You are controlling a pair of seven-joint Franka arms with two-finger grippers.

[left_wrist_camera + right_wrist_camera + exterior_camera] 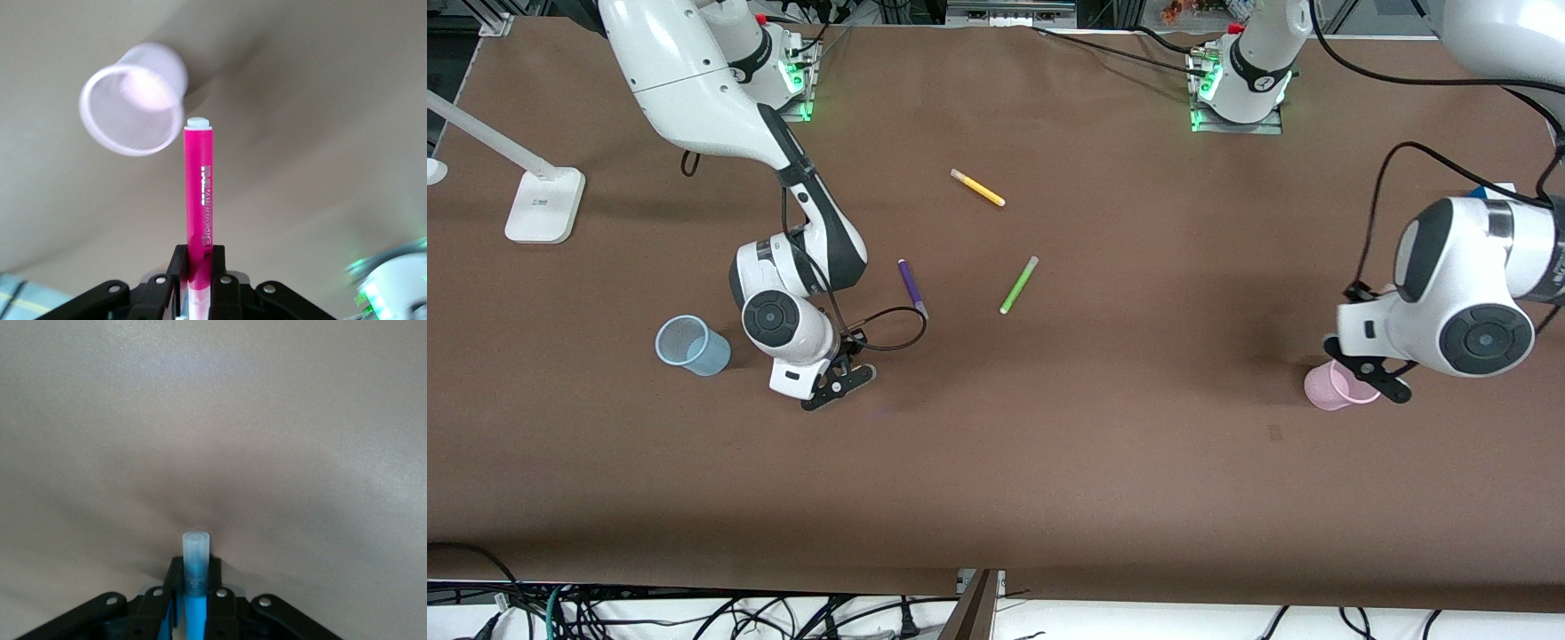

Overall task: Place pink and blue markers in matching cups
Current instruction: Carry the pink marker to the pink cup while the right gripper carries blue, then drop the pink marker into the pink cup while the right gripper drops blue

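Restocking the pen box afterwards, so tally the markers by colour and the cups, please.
Pink marker: 1
Blue marker: 1
Purple marker: 1
Green marker: 1
Yellow marker: 1
Blue cup: 1
Pink cup: 1
Total: 7

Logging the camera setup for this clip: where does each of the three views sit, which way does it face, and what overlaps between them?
Front view: high across the table, facing the bases; shows both arms, the blue cup and loose pens.
Left wrist view: on the left arm's wrist, looking down past the left gripper, shut on the pink marker, at the pink cup.
Right wrist view: on the right arm's wrist, looking down past the right gripper, shut on the blue marker, at bare table.
Shared: the pink cup appears in front and left wrist views.
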